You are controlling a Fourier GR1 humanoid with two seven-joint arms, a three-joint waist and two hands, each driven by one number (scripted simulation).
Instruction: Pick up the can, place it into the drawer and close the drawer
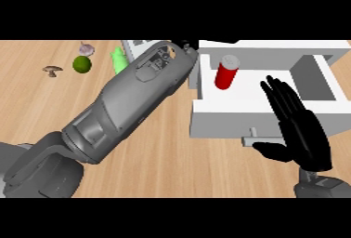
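Black fingers of the right hand point(302, 125) are straight and apart, held flat over the front of the open white drawer point(226, 118). Inside stands the red can point(226, 73), upright at the drawer's left side. The left hand is hidden beyond its grey forearm point(130, 100); its state cannot be told.

Two arms up from the lower edge, right hand flat and open

The right hand point(300, 124) shows its back, fingers straight and pointing up, thumb spread leftward. The left forearm point(130, 100) slants up to the right; its hand point(188, 45) is mostly hidden beyond the wrist
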